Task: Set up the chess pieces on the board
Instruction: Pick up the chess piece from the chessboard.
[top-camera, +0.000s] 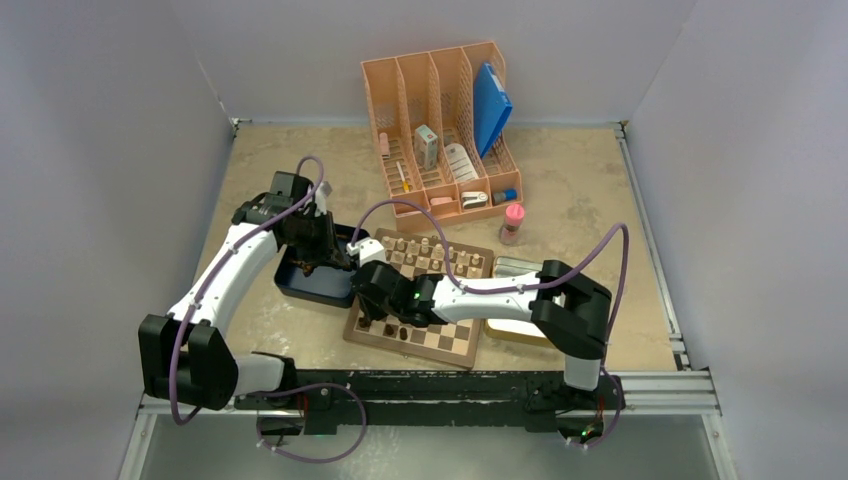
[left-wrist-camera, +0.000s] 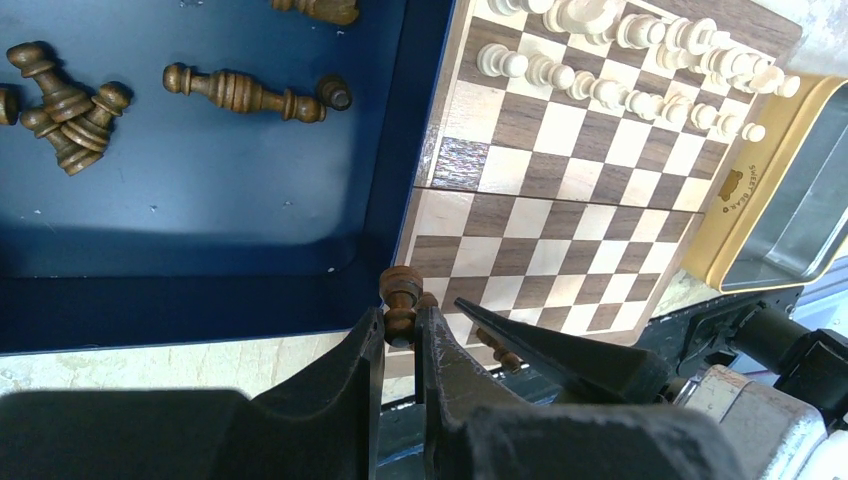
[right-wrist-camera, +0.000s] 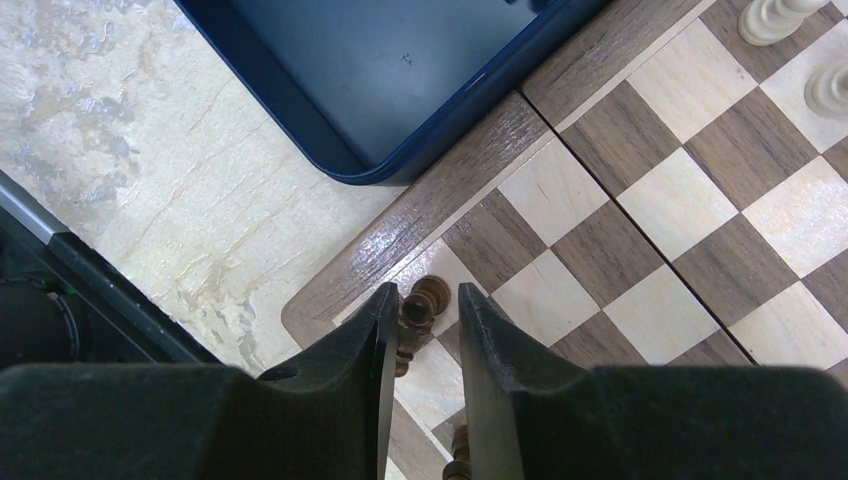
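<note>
Left wrist view: left end effector (left-wrist-camera: 401, 322) pinches a dark brown, round-headed chess piece (left-wrist-camera: 401, 288).

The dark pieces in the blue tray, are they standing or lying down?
Lying down. In the left wrist view the dark pieces rest on their sides on the tray floor.

The left end effector (left-wrist-camera: 400, 326) grips a dark pawn (left-wrist-camera: 402, 287) near the board (left-wrist-camera: 560, 235).

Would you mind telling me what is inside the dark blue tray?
Several dark chess pieces lie on their sides in the tray; the left arm covers part from above.
</note>
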